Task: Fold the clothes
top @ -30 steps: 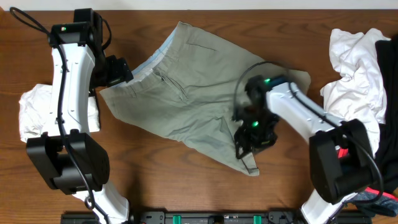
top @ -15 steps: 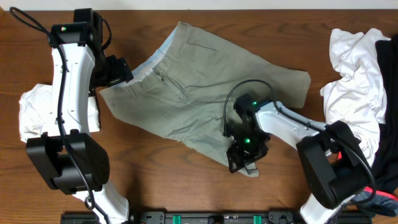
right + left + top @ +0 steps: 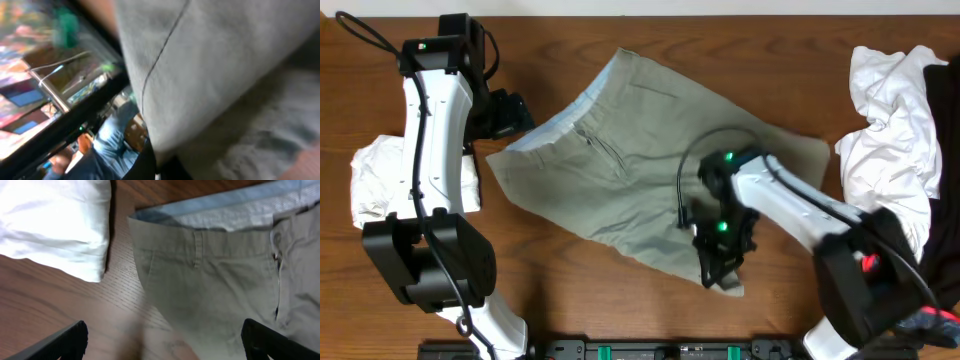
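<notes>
The khaki-beige shorts (image 3: 640,150) lie spread across the middle of the wooden table, the pale blue inside of the waistband showing at the left end. My right gripper (image 3: 718,262) is shut on the hem of the near leg, and the cloth (image 3: 225,60) drapes over it in the right wrist view. My left gripper (image 3: 510,112) hovers open just off the waistband corner. In the left wrist view its fingertips (image 3: 70,337) stand wide apart over the waistband (image 3: 215,285) with nothing between them.
A folded white garment (image 3: 415,180) lies at the left edge, also seen in the left wrist view as white cloth (image 3: 55,225). A heap of white and black clothes (image 3: 900,130) fills the right side. A black rail (image 3: 650,350) runs along the table's front edge.
My right gripper has shut on the hem of the near leg. The shorts have shifted slightly to the right. The left arm has stayed put.
</notes>
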`<control>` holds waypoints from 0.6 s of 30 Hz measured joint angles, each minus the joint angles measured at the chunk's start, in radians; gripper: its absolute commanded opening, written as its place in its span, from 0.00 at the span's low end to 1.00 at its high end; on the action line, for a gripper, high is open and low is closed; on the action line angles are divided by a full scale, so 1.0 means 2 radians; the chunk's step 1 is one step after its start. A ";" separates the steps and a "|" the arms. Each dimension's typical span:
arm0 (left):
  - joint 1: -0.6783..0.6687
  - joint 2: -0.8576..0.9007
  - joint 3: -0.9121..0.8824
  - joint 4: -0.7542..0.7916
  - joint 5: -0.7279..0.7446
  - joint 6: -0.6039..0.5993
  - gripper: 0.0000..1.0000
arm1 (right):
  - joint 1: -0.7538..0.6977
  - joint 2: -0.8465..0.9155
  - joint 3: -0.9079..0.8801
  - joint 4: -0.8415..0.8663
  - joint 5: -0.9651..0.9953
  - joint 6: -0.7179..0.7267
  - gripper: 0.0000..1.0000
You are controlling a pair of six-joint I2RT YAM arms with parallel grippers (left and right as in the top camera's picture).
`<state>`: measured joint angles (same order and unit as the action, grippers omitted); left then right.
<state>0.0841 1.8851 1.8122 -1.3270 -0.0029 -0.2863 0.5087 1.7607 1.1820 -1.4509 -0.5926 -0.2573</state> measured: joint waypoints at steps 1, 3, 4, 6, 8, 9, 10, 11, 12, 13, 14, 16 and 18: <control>0.000 0.000 0.000 0.000 0.000 0.000 0.98 | -0.008 -0.014 0.029 -0.011 -0.002 -0.007 0.01; 0.000 0.000 0.000 0.000 0.000 0.000 0.98 | -0.033 -0.046 0.100 -0.006 0.000 -0.007 0.15; 0.000 0.000 0.000 0.001 0.000 0.000 0.98 | -0.049 -0.059 0.132 0.005 0.014 0.004 0.18; 0.000 0.000 0.000 -0.001 0.000 0.000 0.98 | -0.086 -0.084 0.191 0.031 0.051 0.035 0.18; 0.000 0.000 0.000 -0.002 0.000 0.000 0.98 | -0.121 -0.100 0.222 0.035 0.088 0.062 0.20; 0.000 0.000 0.000 -0.003 0.000 0.000 0.98 | -0.134 -0.104 0.226 0.032 0.106 0.073 0.20; 0.000 0.000 0.000 -0.003 0.000 0.000 0.98 | -0.147 -0.106 0.225 0.028 0.125 0.086 0.20; 0.000 0.000 0.000 -0.003 0.000 0.000 0.98 | -0.159 -0.105 0.220 0.027 0.145 0.099 0.19; 0.000 0.000 0.000 -0.003 0.000 0.000 0.98 | -0.169 -0.101 0.213 0.027 0.159 0.109 0.19; 0.000 0.000 0.000 -0.003 0.000 0.000 0.98 | -0.178 -0.096 0.202 0.026 0.170 0.115 0.21; 0.000 0.000 0.000 -0.003 0.000 0.000 0.98 | -0.186 -0.089 0.187 0.021 0.178 0.119 0.24; 0.000 0.000 0.000 -0.004 0.000 0.000 0.98 | -0.192 -0.075 0.150 0.009 0.180 0.115 0.28; 0.000 0.000 0.000 -0.004 0.000 0.000 0.98 | -0.188 -0.068 0.117 -0.002 0.175 0.104 0.30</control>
<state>0.0841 1.8851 1.8122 -1.3342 -0.0036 -0.2859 0.1326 1.6257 1.4151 -1.4551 -0.2436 -0.0486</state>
